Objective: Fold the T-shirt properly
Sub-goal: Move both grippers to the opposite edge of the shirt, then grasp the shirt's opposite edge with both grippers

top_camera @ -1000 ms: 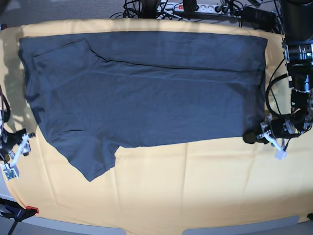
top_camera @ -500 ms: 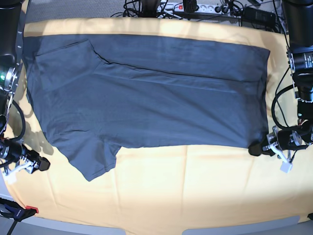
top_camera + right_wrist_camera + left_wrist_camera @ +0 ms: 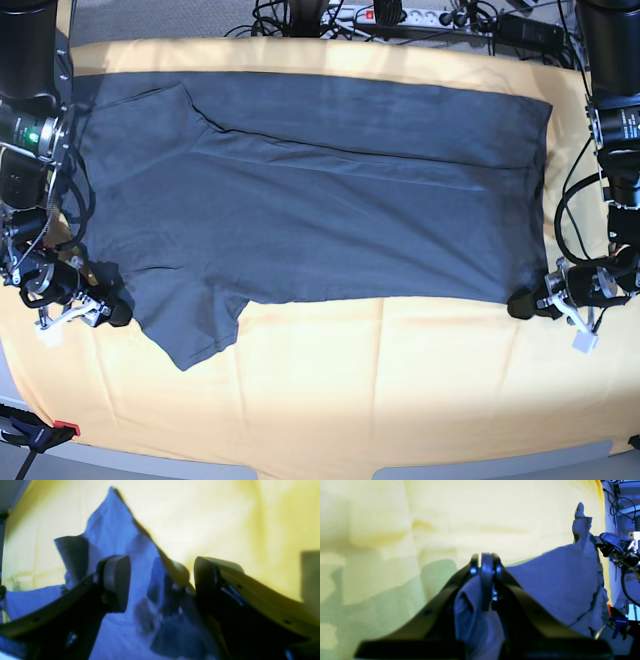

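Left gripper (image 3: 522, 304) clamped on T-shirt (image 3: 310, 200) hem corner; right gripper (image 3: 160, 585) spread wide around sleeve (image 3: 190, 320) edge. Close squarely before lifting.

The dark slate-grey T-shirt (image 3: 310, 200) lies flat, spread sideways, top edge folded, one sleeve pointing down.

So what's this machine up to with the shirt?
Two robot arms are working on a dark T-shirt spread flat on a yellow-orange cloth. The left gripper is pinched shut on the shirt's near corner at the hem end. The right gripper sits at the sleeve end with its jaws open around the fabric edge, not yet clamped. One long side is already folded in; the near side is not.
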